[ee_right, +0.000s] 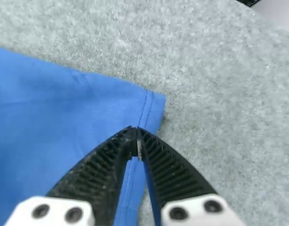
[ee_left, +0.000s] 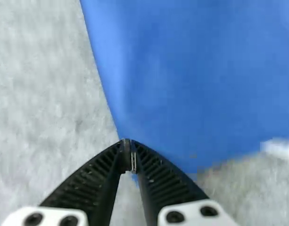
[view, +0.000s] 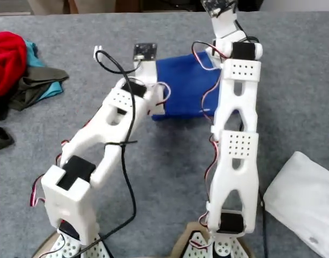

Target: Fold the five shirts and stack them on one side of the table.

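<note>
1. A blue shirt (view: 183, 86) was seen held up over the grey table (view: 153, 177), toward its far side and between the two arms.
2. The left gripper (ee_left: 128, 153) was found with its jaws drawn together at the shirt's edge. A sliver of blue cloth was caught just behind the tips.
3. The right gripper (ee_right: 136, 139) was likewise found closed, and the stitched hem near a corner of the blue shirt was pinched between its jaws.
4. A loose heap was seen at the table's left side, well apart from the blue shirt. A red shirt (view: 6, 59), a teal shirt (view: 54, 88) and a dark olive shirt (view: 33, 80) were piled in it.
5. A white cloth (view: 306, 201) was seen at the near right edge of the table.
</note>
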Robot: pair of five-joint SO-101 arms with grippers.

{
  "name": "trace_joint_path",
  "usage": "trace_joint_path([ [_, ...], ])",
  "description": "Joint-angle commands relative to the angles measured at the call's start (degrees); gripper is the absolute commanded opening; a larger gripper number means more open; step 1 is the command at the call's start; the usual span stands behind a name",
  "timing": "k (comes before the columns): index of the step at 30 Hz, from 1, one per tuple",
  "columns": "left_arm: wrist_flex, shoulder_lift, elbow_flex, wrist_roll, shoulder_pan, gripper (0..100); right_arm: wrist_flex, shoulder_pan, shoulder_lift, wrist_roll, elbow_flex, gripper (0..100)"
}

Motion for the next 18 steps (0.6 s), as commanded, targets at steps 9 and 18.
trace_joint_path([
  [9, -2.99, 12.7, -14.24, 2.11, -2.9, 2, 0.0, -3.3, 3.12, -2.02, 0.57, 0.5],
  [18, 8.7, 22.99, -25.14, 2.2, -4.22, 2, -10.11, -0.84, 10.68, -1.76, 2.77, 0.5],
])
